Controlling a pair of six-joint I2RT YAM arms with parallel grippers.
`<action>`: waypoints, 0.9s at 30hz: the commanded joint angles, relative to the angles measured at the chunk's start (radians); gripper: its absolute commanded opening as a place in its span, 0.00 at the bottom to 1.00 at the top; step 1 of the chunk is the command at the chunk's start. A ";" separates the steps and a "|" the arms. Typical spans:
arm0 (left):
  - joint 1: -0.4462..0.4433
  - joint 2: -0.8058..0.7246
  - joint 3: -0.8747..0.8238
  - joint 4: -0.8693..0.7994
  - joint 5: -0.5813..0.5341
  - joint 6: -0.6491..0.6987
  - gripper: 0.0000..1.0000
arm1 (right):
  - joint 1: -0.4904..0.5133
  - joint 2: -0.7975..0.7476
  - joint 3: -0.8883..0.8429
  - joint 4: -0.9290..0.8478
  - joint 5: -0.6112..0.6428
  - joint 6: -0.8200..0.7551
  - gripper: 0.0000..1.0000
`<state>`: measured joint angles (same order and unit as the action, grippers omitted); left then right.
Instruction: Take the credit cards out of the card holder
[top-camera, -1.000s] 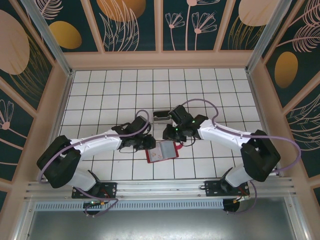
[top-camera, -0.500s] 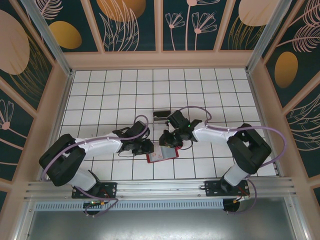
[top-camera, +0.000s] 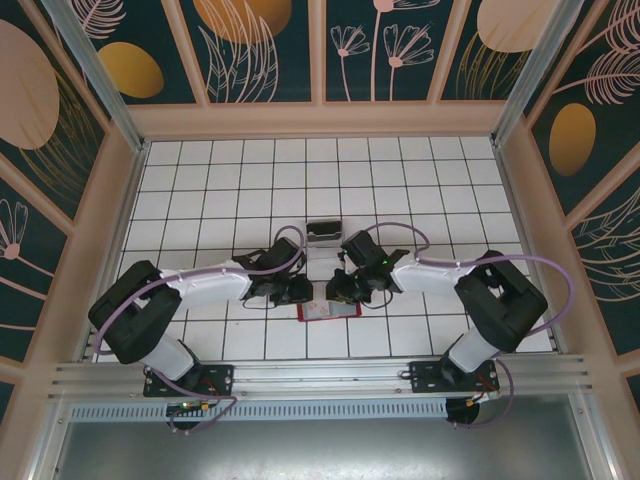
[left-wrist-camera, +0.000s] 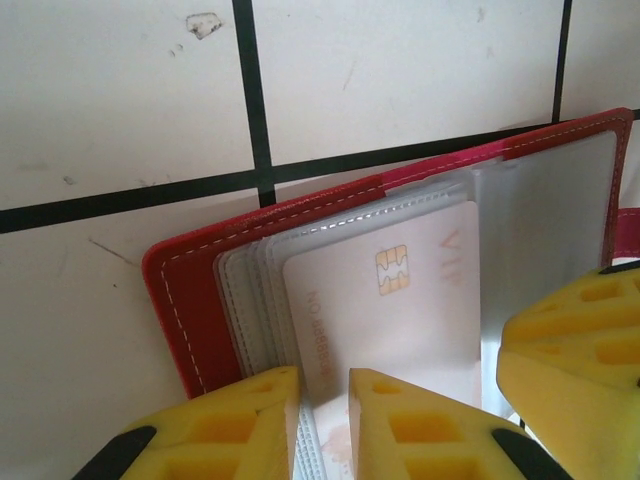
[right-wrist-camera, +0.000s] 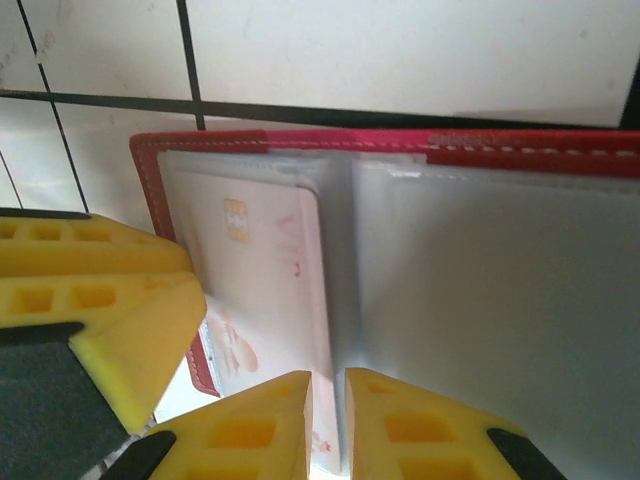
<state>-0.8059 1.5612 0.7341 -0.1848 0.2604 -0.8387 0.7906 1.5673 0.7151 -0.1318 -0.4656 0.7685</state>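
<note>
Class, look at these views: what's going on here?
Two robot arms work on an open red card holder lying on the tiled table. The left gripper is closing over its plastic sleeves at one edge; the right gripper is part open over the pale card's edge. The card sits inside its sleeve, not yet out.

My left arm reaches from the near edge forward and inward, elbow bent high, forearm running low toward the middle; my right arm mirrors it from the other side; both wrists tip downward. My left gripper (top-camera: 297, 291) points down, its yellow fingers (left-wrist-camera: 240, 420) closed to a narrow slit; my right gripper (top-camera: 341, 290) sits just beside it, tips down too, its fingers (right-wrist-camera: 250, 425) almost touching each other.
</note>
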 joint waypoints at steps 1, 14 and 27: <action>0.004 0.029 0.022 -0.055 -0.018 0.038 0.22 | -0.010 -0.043 -0.040 0.100 -0.038 0.017 0.18; 0.004 0.052 0.019 -0.072 -0.020 0.053 0.20 | -0.032 -0.031 -0.101 0.187 -0.069 0.024 0.18; 0.004 0.053 0.015 -0.071 -0.013 0.052 0.19 | -0.037 -0.011 -0.112 0.211 -0.080 0.035 0.14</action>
<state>-0.8040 1.5833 0.7521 -0.2058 0.2539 -0.8043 0.7643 1.5513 0.6189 0.0719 -0.5411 0.7948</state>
